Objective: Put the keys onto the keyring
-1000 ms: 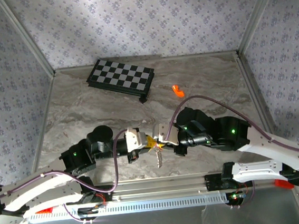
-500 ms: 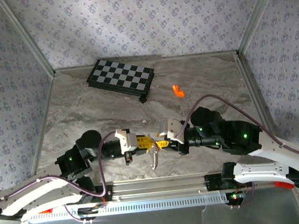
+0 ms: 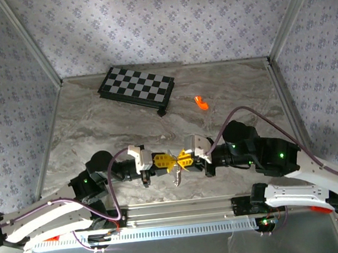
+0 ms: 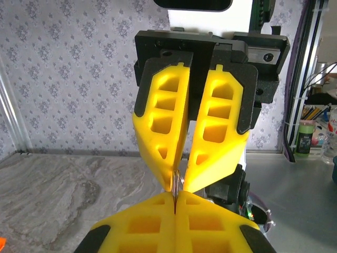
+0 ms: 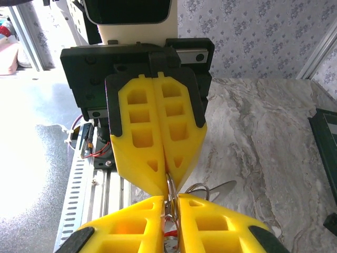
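Left gripper (image 3: 162, 161) and right gripper (image 3: 185, 158) meet tip to tip in the lower middle of the top view, over the near part of the tabletop (image 3: 97, 130). The silver keyring (image 3: 176, 175) hangs just below the meeting point. That point sits on much the same spot as a second ago, but both grippers have risen and turned a little, so more of the yellow fingers shows. The chequered board (image 3: 136, 89) and the orange piece (image 3: 201, 102) lie where they lay, well apart from the grippers.

From the left wrist, the left gripper (image 4: 174, 203) at the bottom edge is clenched. Its fingers press flat on a thin wire of the keyring (image 4: 174, 185). The wire rises into the tips of the right gripper (image 4: 178, 179) opposite, whose fingers form a narrow V.

From the right wrist, the right gripper (image 5: 171, 206) at the bottom edge leaves a thin slit holding ring wire and a scrap of red plastic (image 5: 168, 232); whether it clamps them I cannot tell. Opposite, the left gripper (image 5: 166, 179) is closed on the keyring (image 5: 196, 188), whose silver loops bulge out to the right.
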### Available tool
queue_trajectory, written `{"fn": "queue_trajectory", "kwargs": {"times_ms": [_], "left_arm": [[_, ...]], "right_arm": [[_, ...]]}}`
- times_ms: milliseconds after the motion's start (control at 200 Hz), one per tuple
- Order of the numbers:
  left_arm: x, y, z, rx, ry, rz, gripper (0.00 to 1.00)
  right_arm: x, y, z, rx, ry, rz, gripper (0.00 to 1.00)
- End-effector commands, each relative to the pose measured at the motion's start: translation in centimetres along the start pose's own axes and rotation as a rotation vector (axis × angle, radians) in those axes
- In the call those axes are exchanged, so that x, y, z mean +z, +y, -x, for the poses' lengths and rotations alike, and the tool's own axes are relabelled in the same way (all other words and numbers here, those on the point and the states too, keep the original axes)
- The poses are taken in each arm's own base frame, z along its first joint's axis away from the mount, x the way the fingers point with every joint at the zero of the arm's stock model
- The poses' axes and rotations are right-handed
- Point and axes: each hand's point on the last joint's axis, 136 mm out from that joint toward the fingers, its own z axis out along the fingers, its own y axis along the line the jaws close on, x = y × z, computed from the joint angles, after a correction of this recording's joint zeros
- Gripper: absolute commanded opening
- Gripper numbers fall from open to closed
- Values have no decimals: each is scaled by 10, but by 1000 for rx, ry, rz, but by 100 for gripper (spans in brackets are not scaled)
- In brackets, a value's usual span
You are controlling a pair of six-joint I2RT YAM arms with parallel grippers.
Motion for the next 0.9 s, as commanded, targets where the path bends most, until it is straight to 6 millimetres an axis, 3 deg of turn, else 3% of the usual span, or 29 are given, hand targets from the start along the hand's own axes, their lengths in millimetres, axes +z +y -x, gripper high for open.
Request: {"fn": "queue_trajectory", "kwargs": {"times_ms": [0,145,265,480,595,610,695,895], "left_arm": [[0,-3,36,2,-140,-15,0],[3,-3,35,-8,-142,-21,0],[5,-4,33,-21,-140,-31,0],[6,3,21,-3,-37,12,0],[5,10,11,14,59,55,12],[5,11,11,17,68,59,13],[3,15,7,34,114,82,19],[1,19,-1,59,194,107,19]], "right_arm": [[-2,2,5,9,-30,14,14],[-3,0,3,10,-29,0,10],[-5,-2,2,8,-27,-12,0],[-10,-10,-3,-2,23,-58,0],[-7,-13,-16,-24,118,-65,0],[-11,-15,-6,-31,104,-70,0],[-9,-16,-10,-47,147,-72,0],[-4,-17,-7,-74,174,-62,0]]}}
